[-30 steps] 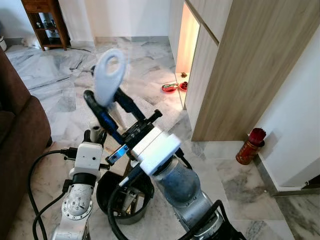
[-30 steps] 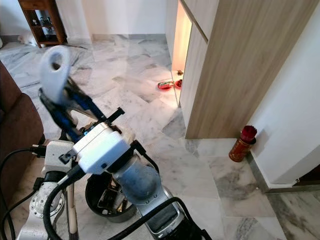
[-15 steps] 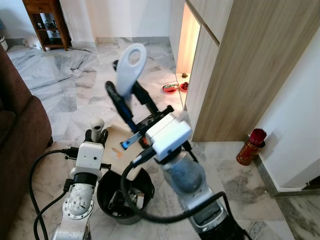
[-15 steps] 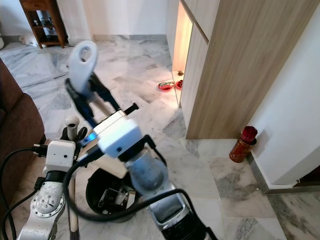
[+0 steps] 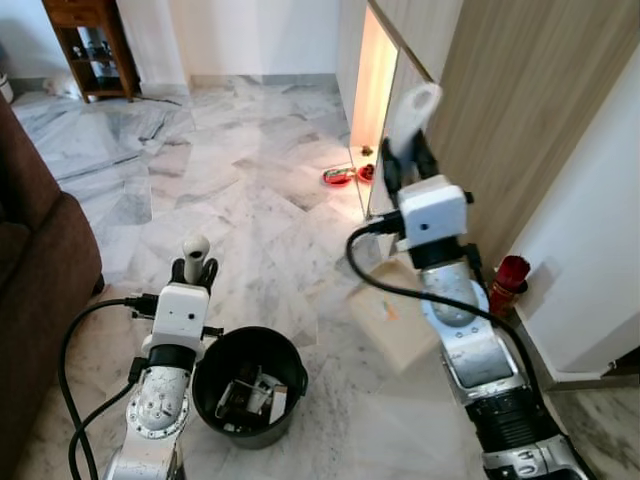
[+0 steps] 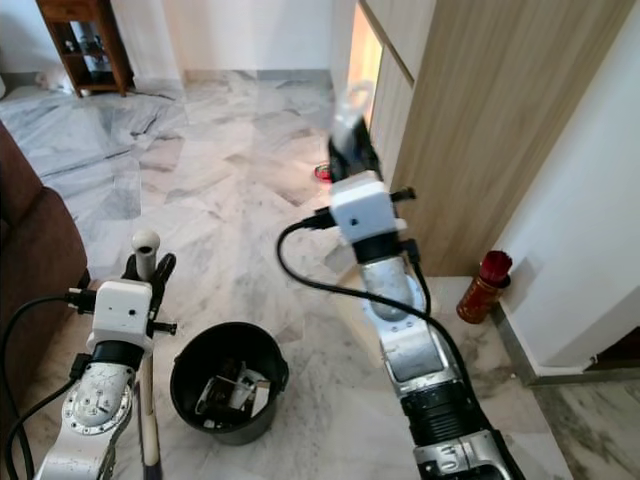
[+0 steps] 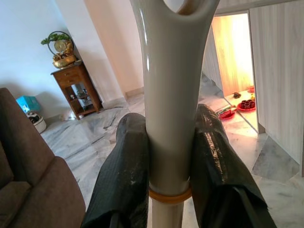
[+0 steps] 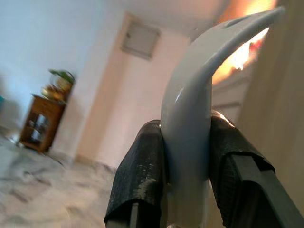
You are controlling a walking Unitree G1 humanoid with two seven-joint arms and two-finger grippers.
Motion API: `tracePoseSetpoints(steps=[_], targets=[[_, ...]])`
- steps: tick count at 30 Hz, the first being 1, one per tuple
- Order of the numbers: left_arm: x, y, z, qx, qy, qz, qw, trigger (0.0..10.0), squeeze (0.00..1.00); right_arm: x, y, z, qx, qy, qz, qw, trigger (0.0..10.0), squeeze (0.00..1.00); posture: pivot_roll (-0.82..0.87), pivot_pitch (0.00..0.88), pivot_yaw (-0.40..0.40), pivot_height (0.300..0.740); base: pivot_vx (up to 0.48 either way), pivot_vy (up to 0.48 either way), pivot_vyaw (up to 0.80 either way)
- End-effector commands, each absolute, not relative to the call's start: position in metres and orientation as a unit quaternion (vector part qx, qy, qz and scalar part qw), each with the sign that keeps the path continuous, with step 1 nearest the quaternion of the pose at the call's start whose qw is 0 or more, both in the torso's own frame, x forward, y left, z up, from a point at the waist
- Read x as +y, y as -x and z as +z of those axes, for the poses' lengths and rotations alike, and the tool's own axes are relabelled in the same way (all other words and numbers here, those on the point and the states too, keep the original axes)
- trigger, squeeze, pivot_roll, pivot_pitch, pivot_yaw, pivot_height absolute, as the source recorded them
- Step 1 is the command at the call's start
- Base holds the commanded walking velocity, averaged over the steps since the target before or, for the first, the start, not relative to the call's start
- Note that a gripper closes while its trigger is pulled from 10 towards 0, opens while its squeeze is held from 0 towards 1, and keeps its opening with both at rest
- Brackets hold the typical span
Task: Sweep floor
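Two handles clamped, black bucket on the marble floor between the arms.

Nearest, low between the arms: black bucket standing on the marble floor, scraps of litter inside. Just beside it, left gripper, jaws pinching the grey broom handle right above its orange ring; handle upright, rounded tip poking above the wrist, stick running down past the arm. Across on the other side, right gripper raised in front of the wooden cabinet, jaws pressed on the pale looped dustpan handle; tan dustpan pan hanging low under that arm, close over the floor. Past that, red canister at the cabinet's foot by the white wall. Further off, red dishes on the floor at the lit opening; brown sofa along the left; far back, a dark wooden shelf unit.
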State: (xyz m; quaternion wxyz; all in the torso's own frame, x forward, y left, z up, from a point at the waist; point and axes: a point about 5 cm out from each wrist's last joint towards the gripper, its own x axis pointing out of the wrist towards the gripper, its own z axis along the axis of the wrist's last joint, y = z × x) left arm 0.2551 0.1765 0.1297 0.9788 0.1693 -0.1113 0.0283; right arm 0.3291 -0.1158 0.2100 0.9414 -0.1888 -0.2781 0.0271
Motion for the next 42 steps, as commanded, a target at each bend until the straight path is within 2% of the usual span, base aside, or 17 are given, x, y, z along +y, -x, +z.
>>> tracePoseSetpoints(steps=[1, 3, 4, 7, 16, 22, 30, 42], targets=[[0.177, -0.255, 0.136, -0.131, -0.172, 0.022, 0.976, 10.0, 0.00, -0.122, -0.332, 0.219, -0.293, 0.185, 0.005, 0.938, 10.0, 0.00, 0.01, 0.039, -0.009, 0.740, 0.000, 0.000, 0.00], [0.179, -0.254, 0.136, -0.131, -0.170, 0.030, 0.976, 10.0, 0.00, -0.136, -0.336, 0.204, -0.256, 0.176, -0.026, 0.950, 10.0, 0.00, 0.00, 0.039, -0.010, 0.740, 0.000, 0.000, 0.00], [0.185, -0.250, 0.137, -0.128, -0.161, 0.047, 0.977, 10.0, 0.00, -0.153, -0.338, 0.192, -0.228, 0.172, -0.059, 0.957, 10.0, 0.00, 0.01, 0.042, -0.008, 0.740, 0.000, 0.000, 0.00], [0.189, -0.246, 0.136, -0.124, -0.155, 0.054, 0.979, 10.0, 0.00, -0.166, -0.339, 0.185, -0.209, 0.168, -0.082, 0.960, 10.0, 0.00, 0.01, 0.046, -0.007, 0.740, 0.000, 0.000, 0.00], [0.191, -0.238, 0.131, -0.111, -0.139, 0.053, 0.983, 10.0, 0.00, -0.187, -0.340, 0.162, -0.166, 0.171, -0.108, 0.965, 10.0, 0.00, 0.01, 0.036, -0.009, 0.740, 0.000, 0.000, 0.00], [0.191, -0.233, 0.128, -0.106, -0.118, 0.055, 0.986, 10.0, 0.00, -0.208, -0.339, 0.142, -0.124, 0.102, -0.157, 0.975, 10.0, 0.00, 0.01, 0.007, -0.005, 0.740, 0.000, 0.000, 0.00], [0.189, -0.238, 0.125, -0.105, -0.118, 0.048, 0.986, 10.0, 0.00, -0.208, -0.336, 0.127, -0.096, 0.032, -0.140, 0.985, 10.0, 0.00, 0.00, 0.000, -0.005, 0.740, 0.000, 0.000, 0.00], [0.187, -0.239, 0.130, -0.115, -0.120, 0.046, 0.985, 10.0, 0.00, -0.206, -0.336, 0.126, -0.103, 0.031, -0.132, 0.985, 10.0, 0.00, 0.02, 0.000, -0.013, 0.740, 0.000, 0.000, 0.00]])
